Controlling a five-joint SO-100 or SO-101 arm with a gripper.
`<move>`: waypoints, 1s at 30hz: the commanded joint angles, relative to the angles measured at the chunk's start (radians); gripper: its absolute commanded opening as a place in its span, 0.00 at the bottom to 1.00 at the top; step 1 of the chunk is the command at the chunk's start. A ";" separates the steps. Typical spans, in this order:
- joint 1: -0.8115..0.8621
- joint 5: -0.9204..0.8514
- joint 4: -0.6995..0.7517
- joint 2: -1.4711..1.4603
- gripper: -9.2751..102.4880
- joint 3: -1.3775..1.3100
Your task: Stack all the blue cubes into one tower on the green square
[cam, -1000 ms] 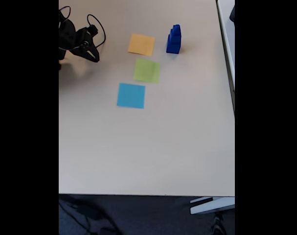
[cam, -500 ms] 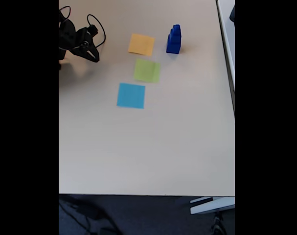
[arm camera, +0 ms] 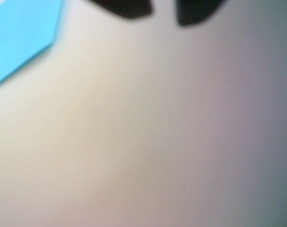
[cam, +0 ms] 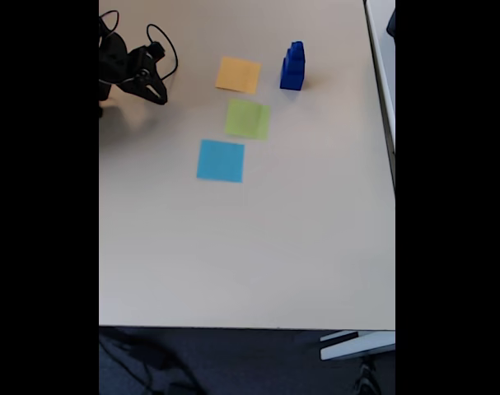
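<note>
We see the blue cubes (cam: 292, 67) stacked in a small tower on the bare table (cam: 274, 247), just right of the orange square (cam: 238, 75) and up-right of the green square (cam: 248, 118). The blue square (cam: 221, 160) lies below the green one. Our gripper (cam: 161, 98) hangs well apart at the left, slightly parted and holding nothing.

Dark blue cubes (cam: 292, 66), lime green square (cam: 248, 118), beige table (cam: 258, 247).
</note>
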 commanded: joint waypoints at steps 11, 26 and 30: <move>0.002 0.011 0.003 0.025 0.08 -0.005; 0.002 0.011 0.003 0.025 0.08 -0.005; 0.002 0.011 0.003 0.025 0.08 -0.005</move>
